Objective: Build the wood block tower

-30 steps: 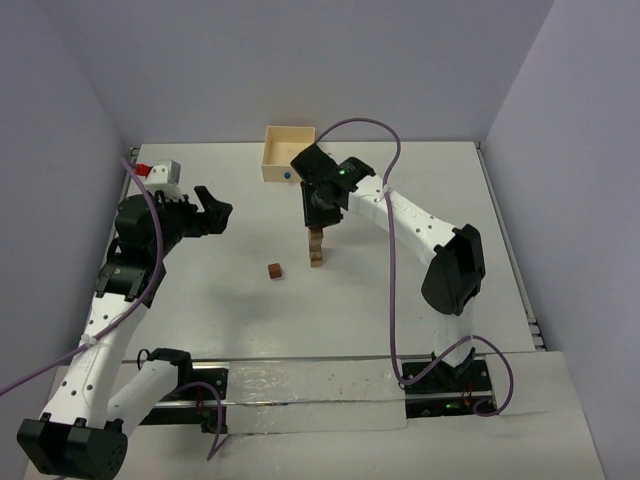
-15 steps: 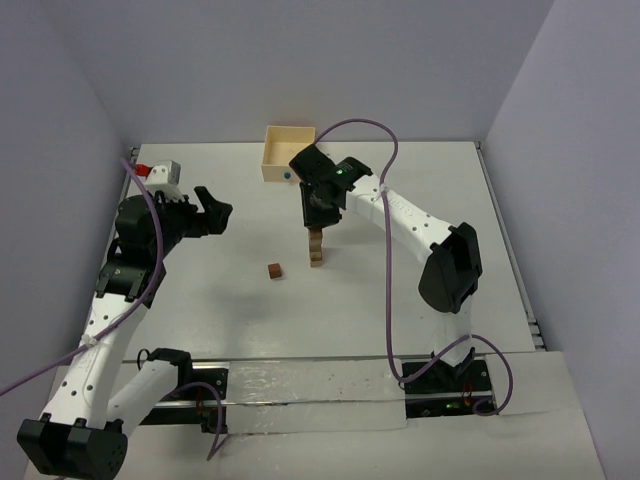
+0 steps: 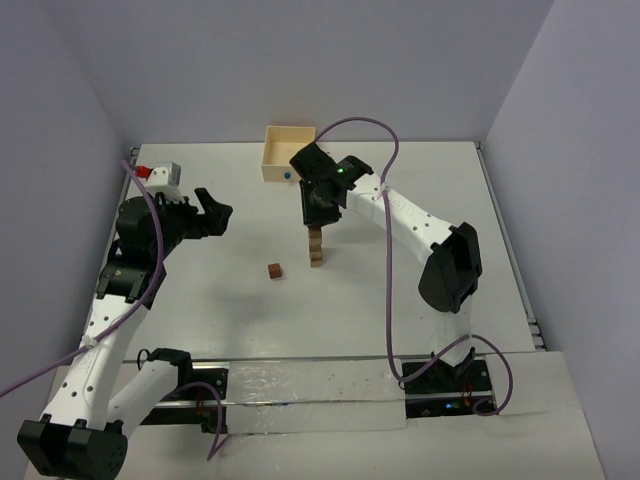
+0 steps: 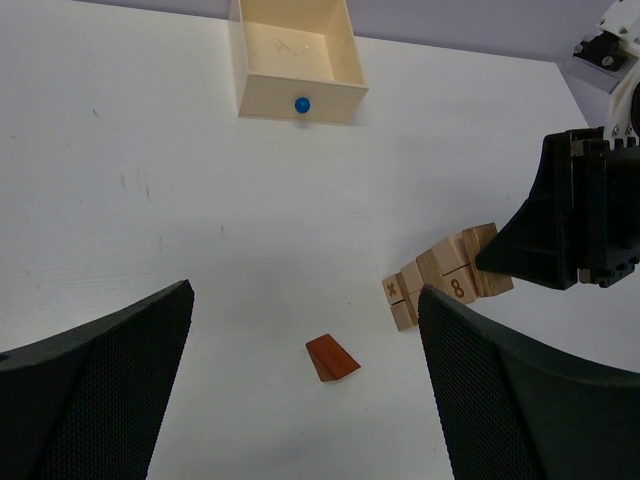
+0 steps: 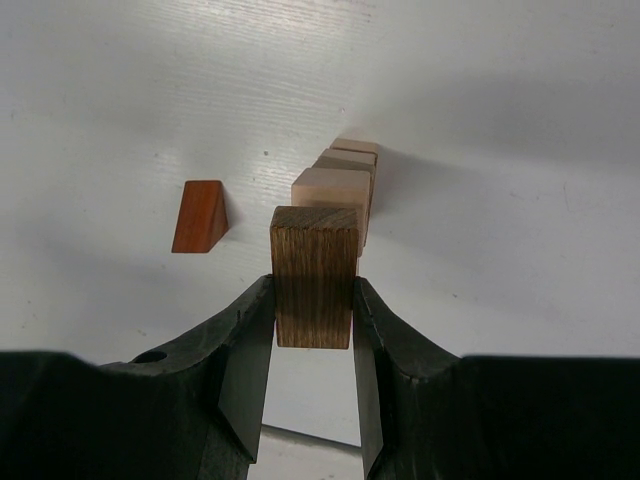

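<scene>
**Square the block over the column before release**

The right gripper (image 5: 313, 300) clamps a dark block (image 5: 314, 262); the tower (image 5: 336, 190) stands just beyond and beneath its fingertips. Best to centre it, lower it level and release gently. The left gripper (image 4: 305, 295) gapes wide, empty.

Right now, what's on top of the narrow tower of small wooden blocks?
A dark brown wooden block, clamped in the right gripper, hangs over the top of the tower. Whether they touch cannot be told; in the top view the gripper covers that spot.
</scene>
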Robot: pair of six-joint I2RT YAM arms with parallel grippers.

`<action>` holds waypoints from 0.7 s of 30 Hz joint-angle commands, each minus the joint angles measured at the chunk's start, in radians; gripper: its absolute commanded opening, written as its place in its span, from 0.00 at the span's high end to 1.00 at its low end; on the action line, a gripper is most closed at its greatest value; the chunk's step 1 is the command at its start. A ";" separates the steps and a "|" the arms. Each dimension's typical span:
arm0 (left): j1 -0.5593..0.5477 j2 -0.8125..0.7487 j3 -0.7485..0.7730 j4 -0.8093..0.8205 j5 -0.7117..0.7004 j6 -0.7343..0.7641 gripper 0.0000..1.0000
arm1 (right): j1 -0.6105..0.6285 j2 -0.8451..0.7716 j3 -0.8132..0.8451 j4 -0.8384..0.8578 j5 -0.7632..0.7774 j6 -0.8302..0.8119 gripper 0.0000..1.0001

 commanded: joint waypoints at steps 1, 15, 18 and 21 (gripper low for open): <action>0.006 -0.009 0.005 0.052 0.007 0.002 0.01 | -0.009 0.008 0.055 0.002 0.011 -0.004 0.83; 0.006 -0.008 0.010 0.052 0.007 0.005 0.01 | -0.010 0.017 0.051 0.002 0.013 -0.003 0.74; 0.006 -0.008 0.007 0.053 0.007 0.004 0.01 | -0.012 0.019 0.051 0.002 0.012 -0.005 0.66; 0.006 -0.008 0.007 0.053 0.007 0.004 0.01 | -0.012 0.020 0.050 0.004 0.005 -0.006 0.52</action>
